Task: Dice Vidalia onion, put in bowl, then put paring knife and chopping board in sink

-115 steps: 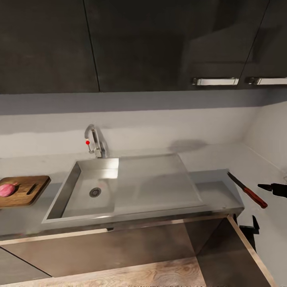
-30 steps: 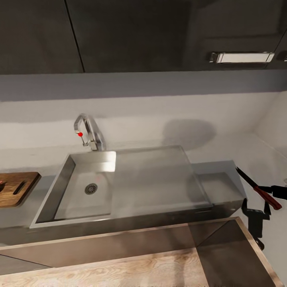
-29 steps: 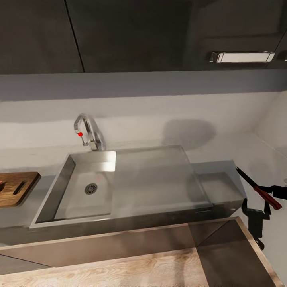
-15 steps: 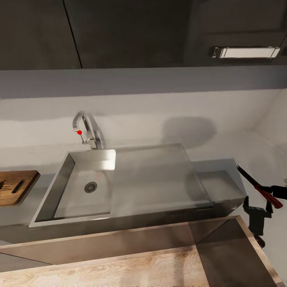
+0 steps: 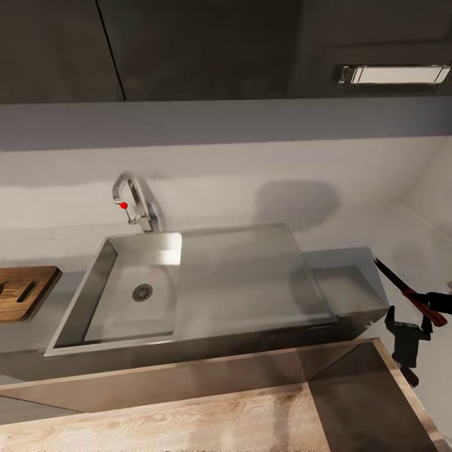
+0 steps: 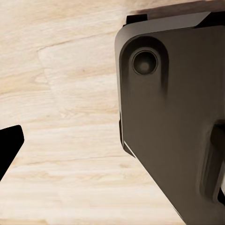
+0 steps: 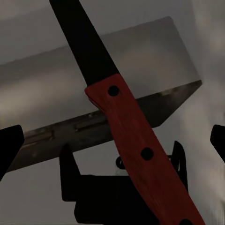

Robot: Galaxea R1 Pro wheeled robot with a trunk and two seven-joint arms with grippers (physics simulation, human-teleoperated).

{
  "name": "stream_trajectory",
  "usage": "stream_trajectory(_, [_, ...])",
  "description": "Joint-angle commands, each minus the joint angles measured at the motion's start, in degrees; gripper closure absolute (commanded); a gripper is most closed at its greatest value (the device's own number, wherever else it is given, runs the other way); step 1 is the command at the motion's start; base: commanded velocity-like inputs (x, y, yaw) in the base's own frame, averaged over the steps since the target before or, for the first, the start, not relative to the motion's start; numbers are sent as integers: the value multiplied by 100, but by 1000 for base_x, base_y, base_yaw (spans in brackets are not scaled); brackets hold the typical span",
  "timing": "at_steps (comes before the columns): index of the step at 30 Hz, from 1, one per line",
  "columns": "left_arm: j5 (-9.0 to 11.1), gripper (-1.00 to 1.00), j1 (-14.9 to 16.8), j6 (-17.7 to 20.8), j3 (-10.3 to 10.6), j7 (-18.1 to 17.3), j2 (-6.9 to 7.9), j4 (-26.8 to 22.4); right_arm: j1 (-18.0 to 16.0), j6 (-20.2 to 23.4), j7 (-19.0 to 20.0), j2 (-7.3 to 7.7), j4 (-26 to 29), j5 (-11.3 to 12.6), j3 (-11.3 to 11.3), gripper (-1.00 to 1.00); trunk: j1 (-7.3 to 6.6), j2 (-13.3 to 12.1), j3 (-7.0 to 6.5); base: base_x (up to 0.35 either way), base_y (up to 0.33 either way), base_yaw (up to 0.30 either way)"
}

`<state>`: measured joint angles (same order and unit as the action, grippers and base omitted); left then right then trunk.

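The right hand (image 5: 433, 302) sits at about four o'clock in the head view, off the right end of the surface (image 5: 342, 285), open around the red handle of the paring knife (image 5: 408, 294). The dark blade slants up toward eleven o'clock, its tip just past the surface's right edge. In the right wrist view the paring knife (image 7: 123, 115) runs away from the hand, the handle showing three dark rivets and the blade narrowing over the grey end of the surface.

As I judge it, the knife is about to be picked up to dice the onion. To do this well, the hand should first settle over the handle and close on it, then carry the knife to the chopping board.

The sink lies at the centre of the head view, with a round drain (image 5: 142, 292) in the basin and the faucet (image 5: 133, 201) with its red dot at eleven o'clock. The chopping board (image 5: 22, 292) rests on the surface at nine o'clock, well apart from the knife, cut off by the picture's edge.

The left wrist view shows wooden floor (image 6: 61, 122) and a dark part of the robot's body (image 6: 173, 117); whether the left hand is open or closed I cannot tell.
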<state>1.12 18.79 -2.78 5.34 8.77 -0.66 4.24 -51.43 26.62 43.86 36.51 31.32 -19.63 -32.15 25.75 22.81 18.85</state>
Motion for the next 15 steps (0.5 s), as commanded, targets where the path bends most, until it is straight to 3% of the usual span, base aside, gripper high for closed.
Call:
stream_trajectory(1, [11,-100,11,-29,46,19,-4,24,-8,27,48,-3,6,-50,-37,-100,3,11,16,0,0,0])
stream_trajectory(15, [11,-100,11,-29,46,22,-19,24,-8,27,52,-3,6,-50,-41,-100,3,11,106,0,0,0])
